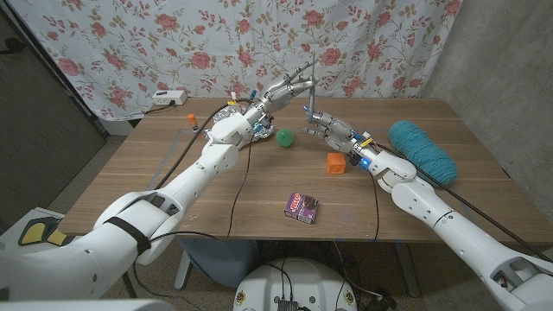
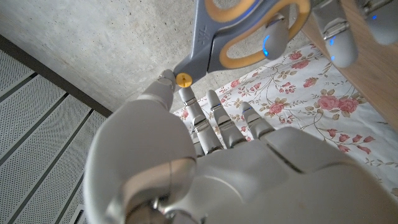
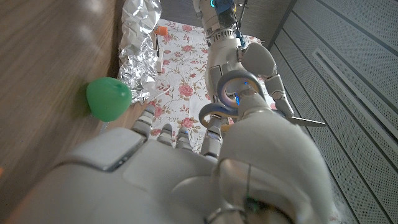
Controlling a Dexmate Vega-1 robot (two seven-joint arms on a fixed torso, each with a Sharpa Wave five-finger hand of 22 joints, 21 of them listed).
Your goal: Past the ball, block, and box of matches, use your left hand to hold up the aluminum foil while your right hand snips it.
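The scissors [image 1: 312, 85] stand upright past the green ball [image 1: 285, 138], blades up, with grey blades and orange-lined handles [image 2: 249, 28]. My right hand [image 1: 334, 130] has fingers through the handle loops [image 3: 227, 99]. My left hand [image 1: 289, 89] reaches in from the other side. Its thumb [image 2: 163, 93] presses at the pivot screw and its fingers [image 2: 214, 118] lie along the blades, so both hands hold the scissors. The crumpled aluminum foil [image 1: 232, 117] lies on the table under my left wrist, also in the right wrist view [image 3: 140, 43], beside the ball [image 3: 109, 98].
An orange block [image 1: 335, 163] sits just in front of my right hand. The purple box of matches [image 1: 301, 206] lies nearer the front edge. A teal skein of yarn [image 1: 421, 149] lies at the right. A floral curtain hangs behind the table.
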